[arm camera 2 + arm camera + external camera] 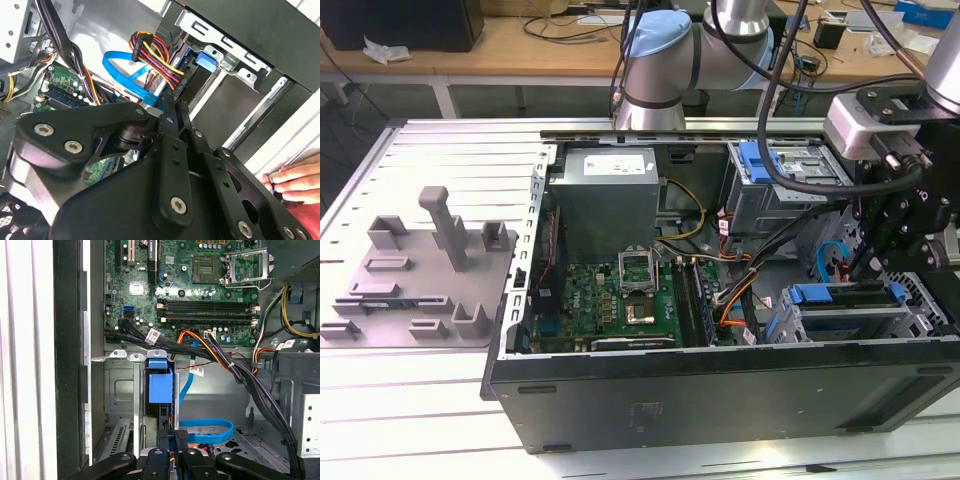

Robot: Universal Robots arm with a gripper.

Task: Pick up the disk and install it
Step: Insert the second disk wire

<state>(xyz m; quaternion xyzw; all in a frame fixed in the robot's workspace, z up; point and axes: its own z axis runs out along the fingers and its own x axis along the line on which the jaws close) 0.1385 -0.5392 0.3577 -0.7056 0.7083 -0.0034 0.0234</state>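
- A grey moulded fixture tray [420, 270] is lying on the slotted aluminium table [410, 420], at about 9 o'clock from the open computer case [720, 395] in the exterior view.
- Inside the case, the plain grey power supply box [610, 185] is sitting at roughly 11 o'clock, and the green motherboard [620, 300] is lying just below it at about 7 o'clock.
- The grey drive cage [775, 175] with its blue latch is standing at about 1 o'clock, well apart from the fixture tray.
- The disk [850, 318] is sitting in the lower drive bay at about 4 o'clock in the case, with its blue plastic frame running along its upper edge. In the first wrist view the disk [160, 382] is showing edge-on, standing upright between the bay's metal walls.
- The gripper [868, 262] is hanging over that bay, at about 12 o'clock from the disk and near its blue frame.
- In the second wrist view the gripper [176, 106] is pointing toward a power connector [155, 55] with red, yellow and black wires, and a looping blue data cable [125, 75] is lying just beside it.
- The claw appears to be drawn together with something thin between its tips. The first wrist view has the gripper [174, 436] sitting near the disk's end.
- A person's hand [295, 180] is by the pale table, away from the case.
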